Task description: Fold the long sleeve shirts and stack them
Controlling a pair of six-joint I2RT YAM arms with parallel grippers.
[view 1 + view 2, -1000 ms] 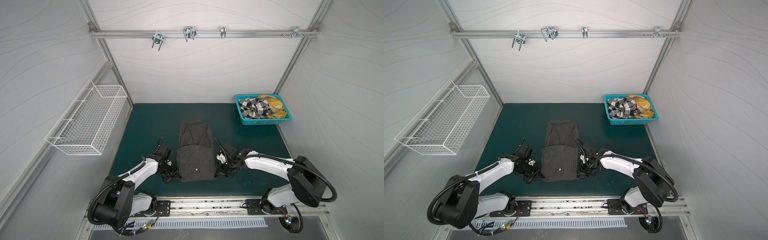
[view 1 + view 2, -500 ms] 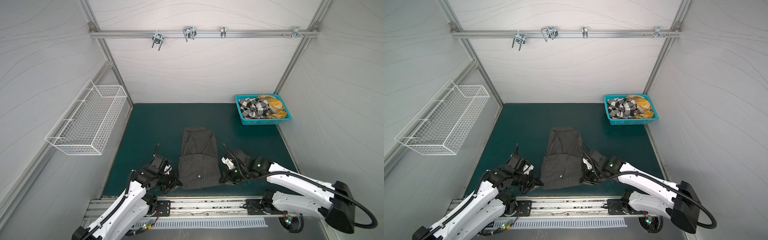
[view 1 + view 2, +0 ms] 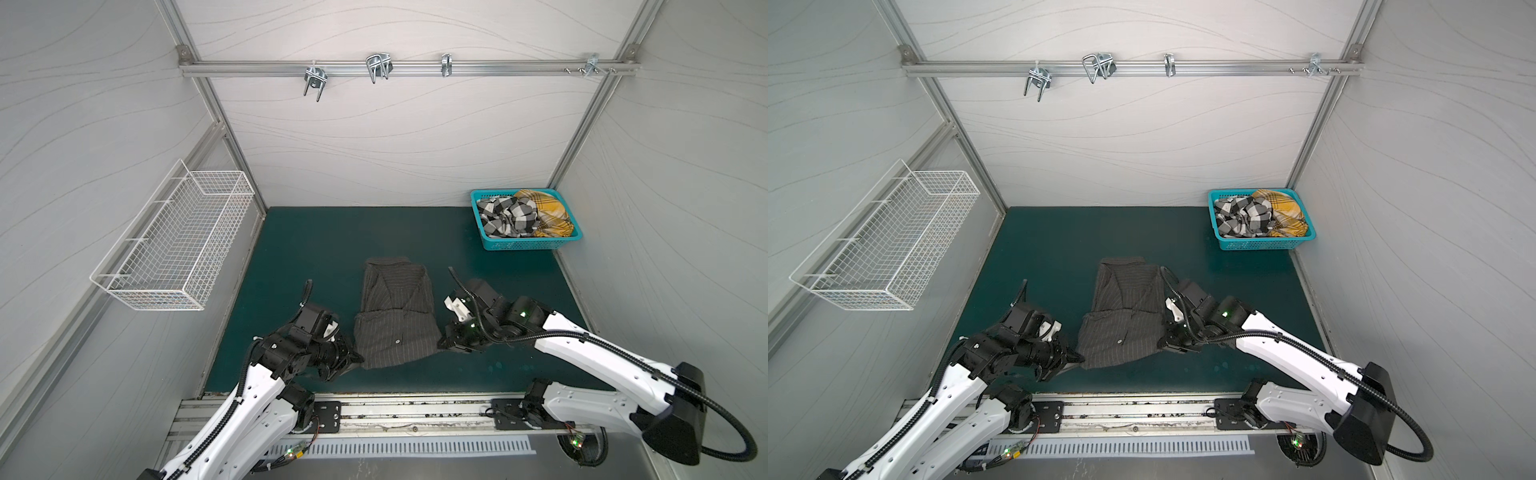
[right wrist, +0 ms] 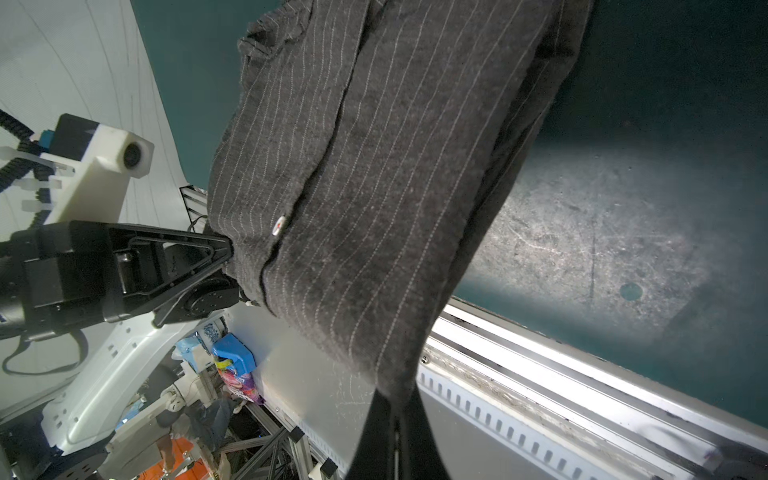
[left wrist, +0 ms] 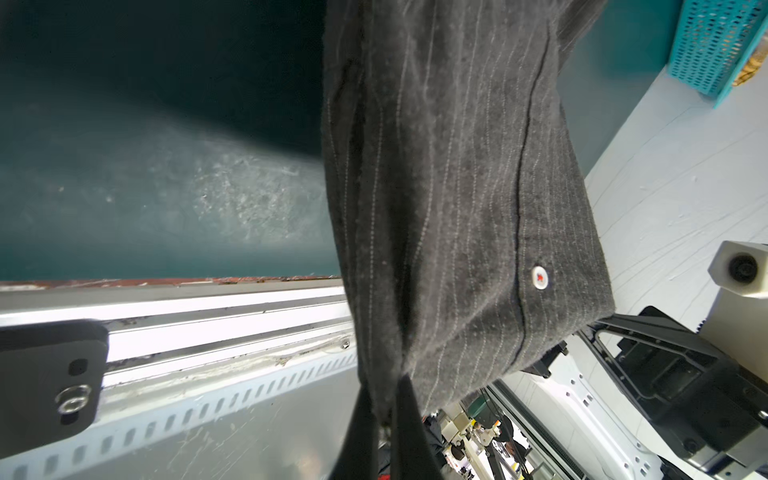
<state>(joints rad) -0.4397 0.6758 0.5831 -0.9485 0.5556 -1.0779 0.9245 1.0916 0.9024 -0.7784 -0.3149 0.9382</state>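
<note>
The left fingers (image 3: 354, 360) were clenched on one near corner of the charcoal pinstripe shirt (image 3: 395, 324), and the right fingers (image 3: 443, 343) were clenched on the other near corner, so the near edge of the cloth ran taut from one pair to the other; in the left wrist view the dark cloth bunched into the closed left fingers (image 5: 362, 440), and in the right wrist view it narrowed the same way into the closed right fingers (image 4: 376, 436); between the two pairs, about midway in both top views, sat a small white button (image 3: 397, 341) with red thread, beside a dark seam; the held end was raised off the green tabletop (image 3: 316, 249), hanging in front of the metal rail (image 5: 216, 316) in both wrist views, while the end farthest from the fingers, folded and rumpled, lay flat on the tabletop; well beyond the right fingers, at the far corner, stood the teal basket (image 3: 524, 246), holding the black-and-white check shirt (image 3: 508, 217) and, touching it, the mustard plaid shirt (image 3: 549, 212), both crumpled; well away from the left fingers, a white wire basket (image 3: 174, 249) hung on the side wall.
</note>
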